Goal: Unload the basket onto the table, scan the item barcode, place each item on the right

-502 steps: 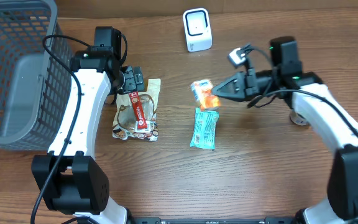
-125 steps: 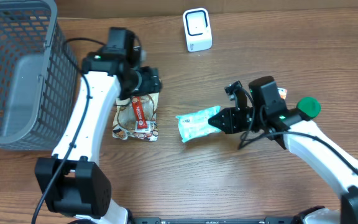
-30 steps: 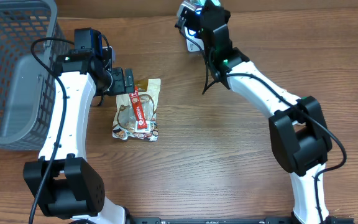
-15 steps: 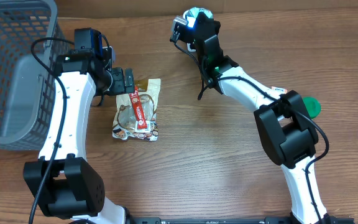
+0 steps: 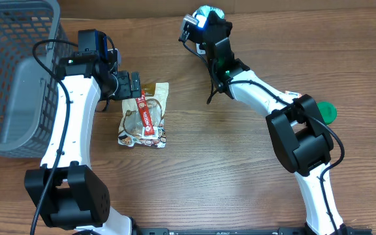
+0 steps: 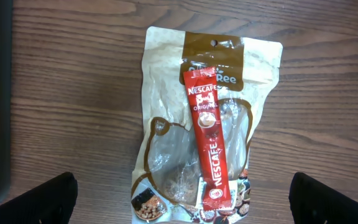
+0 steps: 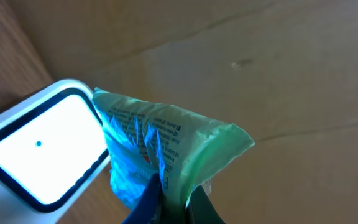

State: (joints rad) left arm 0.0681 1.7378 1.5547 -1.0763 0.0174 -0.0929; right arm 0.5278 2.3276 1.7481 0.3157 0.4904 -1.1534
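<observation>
My right gripper [image 5: 203, 21] is shut on a teal-green packet [image 5: 205, 11] at the table's far edge. In the right wrist view the packet [image 7: 166, 146] is pinched between the jaws of my right gripper [image 7: 174, 200], its printed face close against the lit window of the white scanner [image 7: 39, 149]. From overhead the arm hides most of the scanner [image 5: 201, 47]. My left gripper [image 5: 130, 85] hangs open over a brown snack bag [image 6: 166, 143] with a red Nescafe stick [image 6: 209, 146] lying on it; the wide-apart fingers of the left gripper [image 6: 182, 202] touch nothing.
A grey wire basket [image 5: 12, 72] fills the left edge. A green round object [image 5: 326, 111] and a small orange packet [image 5: 291, 95] lie at the right, by the right arm's base. The brown bag [image 5: 143, 117] lies left of centre.
Four seconds ago the right gripper held the teal packet over mid-table; it has since carried it up to the scanner. In the last second it shifted slightly left. The left arm has not moved.
</observation>
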